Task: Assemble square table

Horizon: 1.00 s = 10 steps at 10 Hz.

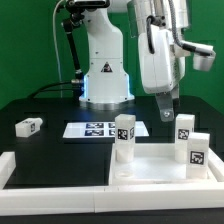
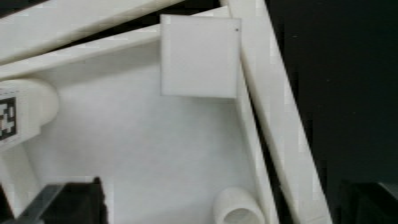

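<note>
The black table (image 1: 40, 105) is bounded at the near side by a long white border rail (image 1: 55, 170) that runs across the front and turns up along the exterior view's left edge, so room to move lies mostly toward the back and over the dark middle. The square slab (image 1: 160, 168) lies flat at the front, on the exterior view's right, its raised rim touching or just beside the rail; the wrist view shows its smooth white floor (image 2: 143, 150) crossed by slanting rim edges. Three block legs stand upright on or right at the slab, long axes vertical: one (image 1: 124, 137) at its left corner, one (image 1: 185, 127) farther back, and one (image 1: 195, 150) near the right edge. A fourth leg (image 1: 29, 126) lies on its side on the table, well apart to the left. The marker board (image 1: 100, 129) lies flat behind the slab. The tool (image 1: 167, 106) hangs above the slab's inside, between the standing legs, its jaws spread wide and holding nothing.
</note>
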Motion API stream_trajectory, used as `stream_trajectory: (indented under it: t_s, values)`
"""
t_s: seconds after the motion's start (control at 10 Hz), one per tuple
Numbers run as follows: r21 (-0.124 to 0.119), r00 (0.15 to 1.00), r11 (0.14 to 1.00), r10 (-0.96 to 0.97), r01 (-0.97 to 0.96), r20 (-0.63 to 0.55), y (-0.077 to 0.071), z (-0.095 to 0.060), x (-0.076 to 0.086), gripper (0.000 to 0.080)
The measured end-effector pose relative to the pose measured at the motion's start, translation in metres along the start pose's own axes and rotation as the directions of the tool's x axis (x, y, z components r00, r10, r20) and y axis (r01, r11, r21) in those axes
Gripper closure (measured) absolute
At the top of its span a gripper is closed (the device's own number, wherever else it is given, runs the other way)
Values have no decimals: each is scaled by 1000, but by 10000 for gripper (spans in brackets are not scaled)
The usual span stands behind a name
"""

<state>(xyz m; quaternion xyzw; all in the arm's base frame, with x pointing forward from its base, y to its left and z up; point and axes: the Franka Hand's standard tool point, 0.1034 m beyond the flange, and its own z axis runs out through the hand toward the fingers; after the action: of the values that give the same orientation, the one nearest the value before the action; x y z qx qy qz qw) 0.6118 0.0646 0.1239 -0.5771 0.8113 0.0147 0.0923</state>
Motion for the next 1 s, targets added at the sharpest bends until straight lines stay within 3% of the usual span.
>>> stream_trajectory:
  t_s: [0.2, 0.4, 0.7, 1.0]
  values:
    - [0, 1000, 1000, -10, 10, -1, 0, 0, 2, 151]
    - [26, 993, 993, -119, 119, -2, 9, -15, 28, 151]
    - [36, 972, 971, -236, 236, -6, 25, -32, 62, 151]
    - [27, 900, 899, -436, 437, -17, 26, -28, 64, 151]
